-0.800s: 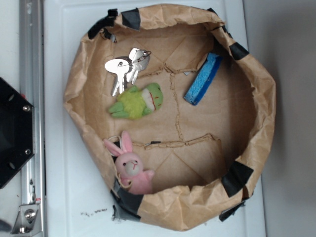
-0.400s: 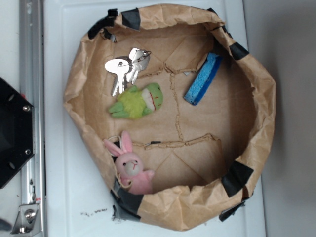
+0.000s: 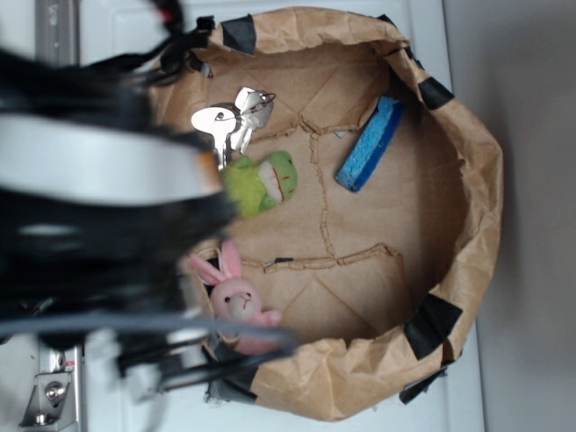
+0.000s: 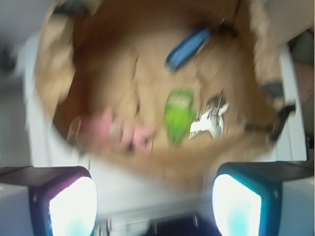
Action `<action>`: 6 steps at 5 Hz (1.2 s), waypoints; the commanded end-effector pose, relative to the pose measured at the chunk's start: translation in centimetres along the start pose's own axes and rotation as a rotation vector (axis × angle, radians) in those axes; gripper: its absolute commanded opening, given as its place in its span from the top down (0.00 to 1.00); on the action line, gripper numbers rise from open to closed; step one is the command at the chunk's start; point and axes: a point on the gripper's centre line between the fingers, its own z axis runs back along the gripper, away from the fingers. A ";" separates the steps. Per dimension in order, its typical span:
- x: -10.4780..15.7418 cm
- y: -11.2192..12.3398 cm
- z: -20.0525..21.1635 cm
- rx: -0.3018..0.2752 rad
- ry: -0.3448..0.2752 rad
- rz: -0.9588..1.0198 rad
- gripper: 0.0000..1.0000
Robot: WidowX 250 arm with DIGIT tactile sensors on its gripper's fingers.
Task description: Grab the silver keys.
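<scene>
Beside the green plush frog (image 3: 264,183): silver keys (image 3: 230,124), touching it. Fingers (image 4: 73,206) spread, empty. Risk: probably snagging frog instead.

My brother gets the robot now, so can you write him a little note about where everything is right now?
End effector: open, empty, fingers wide apart, above the near rim of the crumpled brown paper bag bowl.
Shiny silver metal keys: on the bowl's floor, right next to the green plush toy.
Done: nothing grabbed yet.
Left: go over the keys, lower, close on them, lift.
</scene>
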 end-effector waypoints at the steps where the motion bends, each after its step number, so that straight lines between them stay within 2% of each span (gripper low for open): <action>1: 2.9 5.4 -2.3 0.125 -0.070 0.228 0.00; 2: 2.4 5.9 -4.6 0.185 -0.117 0.290 0.00; 3: 2.9 5.3 -6.7 0.173 -0.142 0.347 0.00; 6: 3.6 4.4 -9.5 0.164 -0.137 0.421 0.00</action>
